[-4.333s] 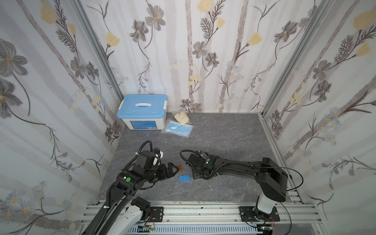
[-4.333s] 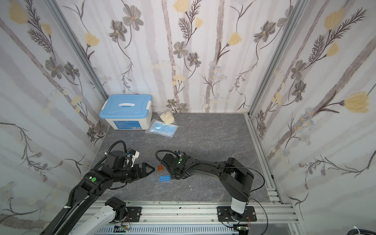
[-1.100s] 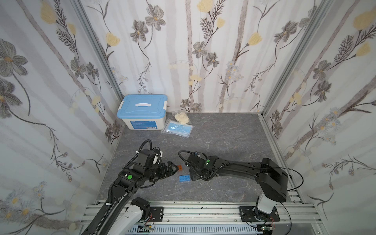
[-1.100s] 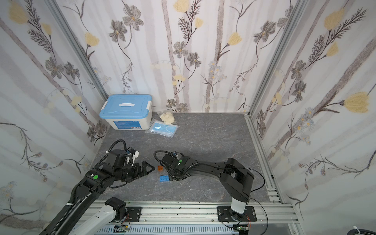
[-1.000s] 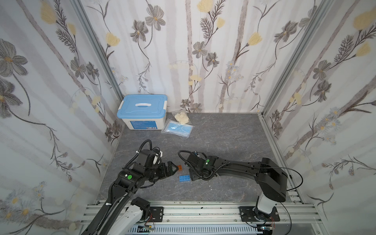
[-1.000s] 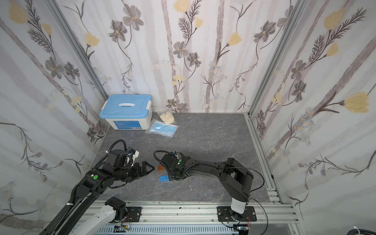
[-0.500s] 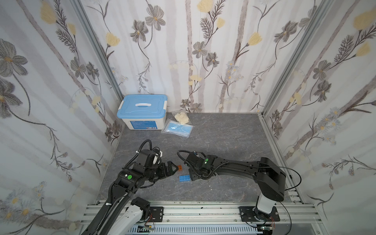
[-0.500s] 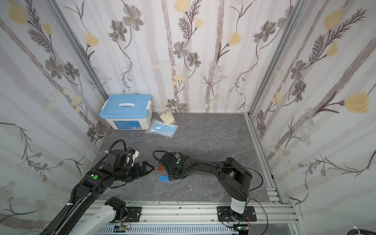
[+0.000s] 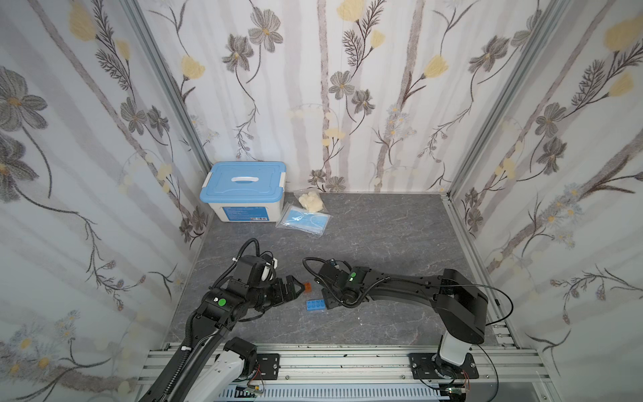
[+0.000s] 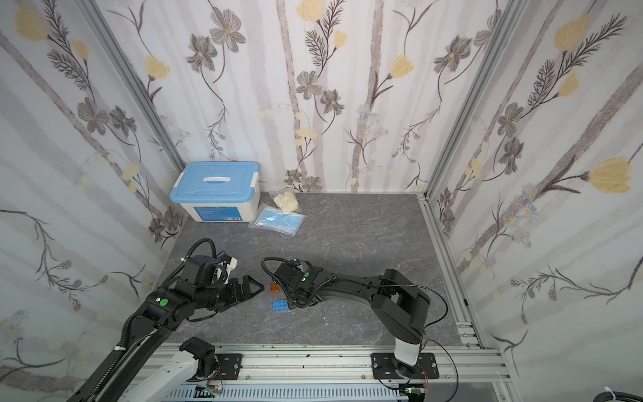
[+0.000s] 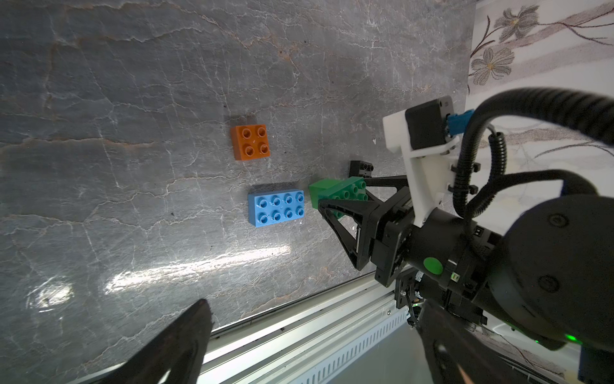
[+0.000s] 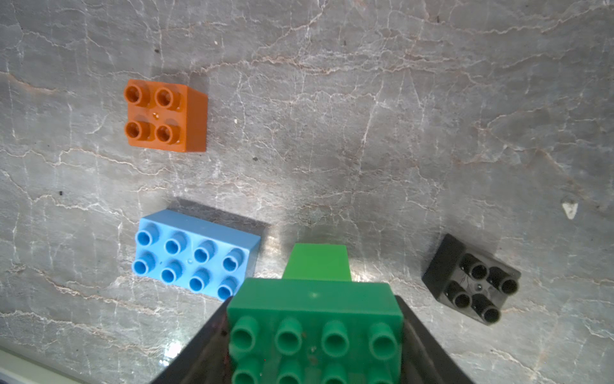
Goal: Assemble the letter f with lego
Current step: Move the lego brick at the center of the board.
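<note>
Spanning the right gripper (image 12: 314,335) lengthwise, the green brick (image 12: 314,299) sits clamped, studs up; left gripper (image 10: 255,287) gapes wide.

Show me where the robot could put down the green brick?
Bare floor stretches between the mask bag and the right arm, out to the right wall. Crowded: the orange brick, blue brick and black brick sit close around the held green brick.
</note>
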Robot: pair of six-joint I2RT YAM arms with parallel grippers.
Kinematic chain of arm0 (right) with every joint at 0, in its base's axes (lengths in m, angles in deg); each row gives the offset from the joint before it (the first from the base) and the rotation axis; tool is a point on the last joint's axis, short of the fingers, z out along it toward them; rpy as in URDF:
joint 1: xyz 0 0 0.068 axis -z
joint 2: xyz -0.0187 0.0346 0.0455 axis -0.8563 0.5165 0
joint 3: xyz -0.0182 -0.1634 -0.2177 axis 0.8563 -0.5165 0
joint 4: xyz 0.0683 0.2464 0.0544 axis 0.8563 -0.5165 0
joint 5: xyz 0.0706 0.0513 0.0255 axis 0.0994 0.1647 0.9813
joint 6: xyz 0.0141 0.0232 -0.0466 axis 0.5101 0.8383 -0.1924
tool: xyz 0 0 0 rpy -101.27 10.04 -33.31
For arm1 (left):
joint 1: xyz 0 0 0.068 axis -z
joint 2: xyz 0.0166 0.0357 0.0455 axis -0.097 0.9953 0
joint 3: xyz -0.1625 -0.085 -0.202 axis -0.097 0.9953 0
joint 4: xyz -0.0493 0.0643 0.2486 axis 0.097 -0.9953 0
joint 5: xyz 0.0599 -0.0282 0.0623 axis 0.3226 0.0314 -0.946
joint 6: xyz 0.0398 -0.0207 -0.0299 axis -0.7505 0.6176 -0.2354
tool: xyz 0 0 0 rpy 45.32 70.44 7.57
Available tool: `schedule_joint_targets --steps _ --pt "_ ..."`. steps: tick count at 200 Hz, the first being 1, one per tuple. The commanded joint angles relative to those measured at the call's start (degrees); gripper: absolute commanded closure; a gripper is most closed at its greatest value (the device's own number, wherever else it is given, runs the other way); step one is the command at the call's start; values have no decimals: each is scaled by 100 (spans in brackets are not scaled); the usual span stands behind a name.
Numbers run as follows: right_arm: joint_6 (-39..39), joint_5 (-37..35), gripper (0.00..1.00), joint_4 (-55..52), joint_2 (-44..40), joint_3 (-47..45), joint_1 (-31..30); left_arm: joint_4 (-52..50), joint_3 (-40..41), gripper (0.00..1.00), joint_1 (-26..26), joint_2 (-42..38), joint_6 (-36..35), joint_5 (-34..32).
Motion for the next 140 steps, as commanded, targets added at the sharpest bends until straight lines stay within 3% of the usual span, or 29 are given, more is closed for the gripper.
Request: schedule_joint_targets --steps 1,140 --pt "18 379 37 -333 253 -128 21 70 -13 0 -15 8 -23 -13" --pt "-285 366 37 -666 13 221 417 81 -8 0 -199 38 -25 8"
